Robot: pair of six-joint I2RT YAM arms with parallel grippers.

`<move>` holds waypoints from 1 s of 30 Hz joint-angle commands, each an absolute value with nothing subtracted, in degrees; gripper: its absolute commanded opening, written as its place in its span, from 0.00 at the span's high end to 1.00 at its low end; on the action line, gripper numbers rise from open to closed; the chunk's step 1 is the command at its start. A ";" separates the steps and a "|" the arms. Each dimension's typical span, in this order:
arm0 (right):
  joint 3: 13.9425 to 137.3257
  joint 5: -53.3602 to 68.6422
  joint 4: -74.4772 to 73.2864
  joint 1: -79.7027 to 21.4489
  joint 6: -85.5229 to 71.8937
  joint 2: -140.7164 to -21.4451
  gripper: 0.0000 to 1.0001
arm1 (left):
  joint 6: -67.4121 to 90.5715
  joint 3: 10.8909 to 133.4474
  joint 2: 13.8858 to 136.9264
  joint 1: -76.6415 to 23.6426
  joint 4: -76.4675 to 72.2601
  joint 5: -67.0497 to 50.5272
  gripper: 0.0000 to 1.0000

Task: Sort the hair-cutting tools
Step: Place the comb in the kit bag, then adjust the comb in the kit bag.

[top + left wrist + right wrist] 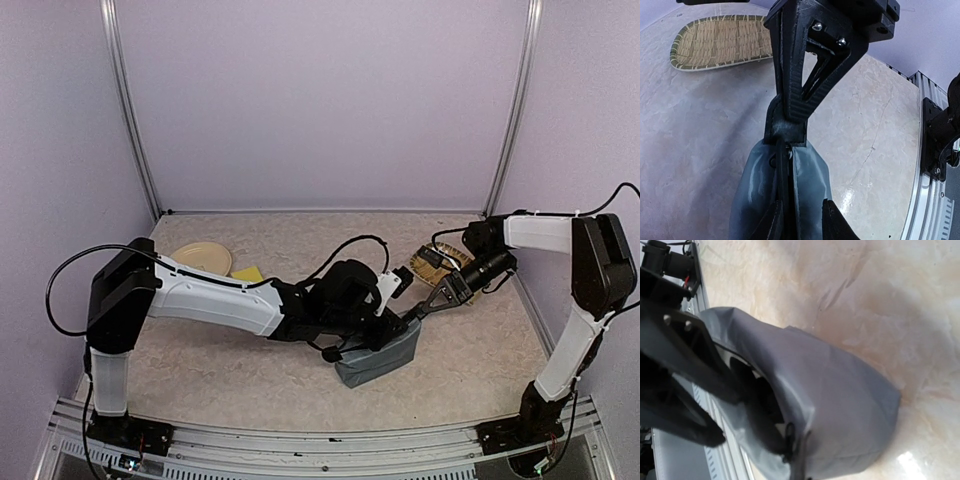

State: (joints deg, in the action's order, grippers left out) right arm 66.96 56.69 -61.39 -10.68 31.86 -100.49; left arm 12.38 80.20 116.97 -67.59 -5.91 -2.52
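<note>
Right fingers [790,75] pinch smooth, slumped grey pouch [752,190].

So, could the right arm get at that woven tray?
Probably yes: the woven tray lies right beside the right tool, nothing between, though that tool grips the grey pouch.

pouch [390,356]: left end behind the left arm in the top view; inside dark, contents untellable.
left fingers [834,222]: only the tips show, cut by the bottom edge; they are part open, not pinching the pouch.
right fingers [695,360]: blurred, cut by the left edge.
tray [448,250]: partly behind the right arm.
plate [200,258]: near rim behind the left arm.
</note>
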 commanded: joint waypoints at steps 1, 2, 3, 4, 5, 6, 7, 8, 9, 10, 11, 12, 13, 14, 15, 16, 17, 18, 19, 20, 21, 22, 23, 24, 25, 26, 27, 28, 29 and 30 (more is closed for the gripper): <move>67.66 57.37 -61.01 -9.83 31.64 -98.26 0.99 | 11.98 83.93 120.14 -67.38 -3.08 -3.31 0.80; 67.67 57.39 -61.06 -9.78 31.68 -98.26 0.99 | 12.22 84.28 120.34 -67.10 -2.79 -3.56 0.81; 67.70 57.43 -61.08 -9.79 31.72 -98.20 0.99 | 12.55 84.50 120.40 -66.88 -2.61 -3.71 0.82; 67.68 57.47 -61.11 -9.82 31.72 -98.20 0.99 | 12.98 84.48 120.41 -66.61 -2.45 -3.80 0.83; 67.64 57.50 -61.02 -9.83 31.73 -98.19 0.99 | 13.32 84.42 120.41 -66.40 -2.32 -3.77 0.83; 67.63 57.60 -61.00 -9.82 31.73 -98.18 0.99 | 13.55 84.38 120.39 -66.18 -2.17 -3.77 0.83; 67.59 57.67 -60.93 -9.76 31.72 -98.17 0.99 | 13.80 84.30 120.41 -66.05 -2.00 -3.56 0.82; 67.63 57.74 -60.92 -9.76 31.71 -98.24 0.99 | 14.06 84.37 120.53 -65.89 -1.83 -3.48 0.80; 67.64 57.82 -60.90 -9.82 31.73 -98.26 0.99 | 14.28 84.49 120.70 -65.77 -1.77 -3.53 0.78; 67.67 57.96 -60.83 -9.76 31.68 -98.33 0.99 | 14.49 84.59 120.92 -65.63 -1.76 -3.69 0.78; 67.60 58.00 -60.89 -9.81 31.64 -98.35 0.99 | 14.68 84.82 121.18 -65.57 -1.74 -3.79 0.78; 67.67 58.11 -60.83 -9.78 31.64 -98.39 0.99 | 14.80 85.08 121.44 -65.49 -1.76 -3.91 0.78; 67.71 58.16 -60.87 -9.83 31.64 -98.43 0.99 | 14.89 85.28 121.73 -65.48 -1.82 -4.11 0.79; 67.70 58.18 -60.82 -9.79 31.64 -98.44 0.99 | 14.86 85.54 122.00 -65.36 -1.92 -4.69 0.82; 67.72 58.07 -60.82 -9.79 31.64 -98.44 0.99 | 15.01 85.78 122.26 -65.27 -2.05 -5.37 0.85; 67.68 58.09 -60.83 -9.84 31.62 -98.44 0.99 | 15.29 85.92 122.41 -65.22 -2.25 -5.99 0.87; 67.72 58.00 -60.84 -9.79 31.57 -98.44 0.99 | 15.49 86.03 122.37 -65.14 -2.42 -6.21 0.90; 67.71 57.94 -60.87 -9.78 31.56 -98.44 0.99 | 15.65 85.98 122.18 -65.13 -2.59 -6.66 0.92; 67.65 57.96 -60.86 -9.84 31.55 -98.44 0.99 | 15.67 85.96 121.98 -65.05 -2.59 -6.92 0.94; 67.67 57.91 -60.88 -9.81 31.55 -98.36 0.99 | 15.86 85.88 121.58 -65.02 -2.37 -6.97 0.96; 67.61 57.84 -60.90 -9.84 31.51 -98.35 0.99 | 16.07 85.73 121.13 -65.04 -2.06 -6.83 0.98; 67.60 57.75 -60.78 -9.79 31.50 -98.27 0.99 | 16.22 85.42 120.44 -65.04 -1.76 -6.63 0.99; 67.63 57.70 -60.68 -9.80 31.36 -98.26 0.99 | 16.34 84.90 119.65 -65.12 -1.55 -6.51 1.00; 67.66 57.72 -60.55 -9.84 31.25 -98.12 0.99 | 16.53 84.18 118.81 -65.19 -1.36 -6.27 1.00; 67.67 57.86 -60.46 -9.84 31.21 -98.02 0.99 | 16.60 83.47 118.10 -65.26 -1.14 -6.42 1.00; 67.86 58.02 -60.47 -9.80 31.20 -97.92 0.99 | 16.53 82.67 117.50 -65.30 -0.79 -6.78 1.00; 67.96 58.32 -60.64 -9.81 31.25 -97.91 0.99 | 16.55 82.43 117.21 -65.24 -0.15 -7.19 1.00; 68.07 58.62 -60.77 -9.76 31.28 -97.91 0.99 | 16.49 82.55 117.21 -65.22 0.99 -7.36 1.00; 68.10 58.81 -60.81 -9.73 31.34 -97.91 0.99 | 16.48 82.75 117.31 -65.22 2.11 -7.36 1.00; 68.05 58.92 -60.93 -9.70 31.37 -97.91 0.99 | 16.52 82.88 117.45 -65.21 3.02 -7.41 1.00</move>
